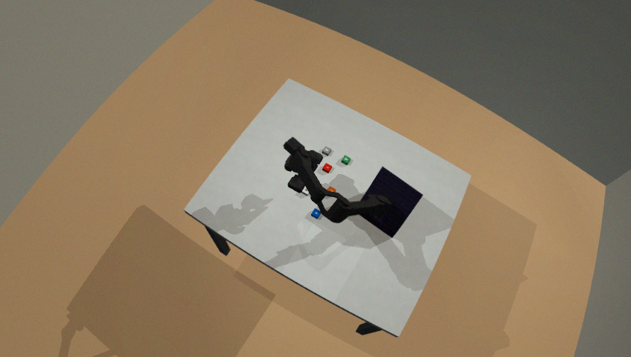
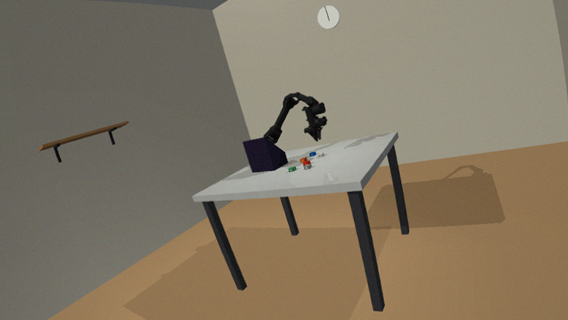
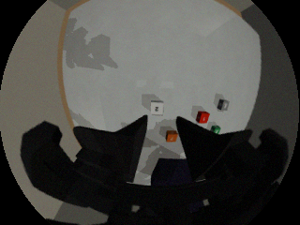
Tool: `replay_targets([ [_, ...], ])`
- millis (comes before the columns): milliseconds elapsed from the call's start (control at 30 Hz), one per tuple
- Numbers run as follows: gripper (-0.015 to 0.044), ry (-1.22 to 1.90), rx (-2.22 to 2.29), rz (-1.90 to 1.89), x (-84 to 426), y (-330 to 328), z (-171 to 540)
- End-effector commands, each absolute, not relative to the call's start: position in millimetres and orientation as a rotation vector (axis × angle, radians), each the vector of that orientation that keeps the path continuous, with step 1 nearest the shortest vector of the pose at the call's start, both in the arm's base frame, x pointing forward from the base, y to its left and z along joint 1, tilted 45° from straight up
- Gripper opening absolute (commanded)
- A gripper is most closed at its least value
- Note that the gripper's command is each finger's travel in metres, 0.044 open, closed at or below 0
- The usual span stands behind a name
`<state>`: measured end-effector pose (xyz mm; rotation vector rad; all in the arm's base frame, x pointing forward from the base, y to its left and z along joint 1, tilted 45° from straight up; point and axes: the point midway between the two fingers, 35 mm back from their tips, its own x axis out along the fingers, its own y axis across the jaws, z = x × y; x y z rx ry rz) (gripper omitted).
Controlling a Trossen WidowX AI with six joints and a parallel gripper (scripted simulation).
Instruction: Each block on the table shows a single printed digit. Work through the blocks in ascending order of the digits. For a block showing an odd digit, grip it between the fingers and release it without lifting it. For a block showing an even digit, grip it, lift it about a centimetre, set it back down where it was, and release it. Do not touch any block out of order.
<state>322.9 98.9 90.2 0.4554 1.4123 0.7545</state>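
My gripper [image 2: 317,138] [image 3: 161,118] is open about halfway and empty, high above the table. A white block [image 1: 305,191] [image 2: 320,155] [image 3: 157,108] lies just beyond the fingertips in the wrist view; its digit looks like a 2. An orange block [image 1: 331,190] [image 2: 303,160] [image 3: 172,136] shows between the fingers, far below. A red block [image 1: 327,167] [image 3: 202,117], a grey block [image 1: 327,150] [image 3: 223,104] and a green block [image 1: 346,159] [image 3: 216,129] lie to the right in the wrist view. A blue block [image 1: 315,213] [image 2: 312,153] is hidden there. Other digits are too small to read.
The dark base block [image 1: 400,185] [image 2: 258,155] [image 3: 172,171] carries the arm on the white table [image 1: 266,132] [image 2: 335,168]. The arm reaches over the blocks and covers part of the white one in the top view. A shelf [image 2: 84,134] and a clock [image 2: 328,17] are on the walls.
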Motion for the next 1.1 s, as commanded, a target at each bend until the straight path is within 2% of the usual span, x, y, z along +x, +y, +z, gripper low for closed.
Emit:
replay_targets([
  [0, 0.0278, 1.442, 0.464, 0.769, 314, 135, 58],
  [167, 0.04, 1.441, 0.466, 0.771, 312, 142, 51],
  [1000, 0.04, 1.441, 0.467, 0.772, 310, 168, 26],
  [1067, 0.0348, 1.441, 0.467, 0.772, 310, 168, 26],
])
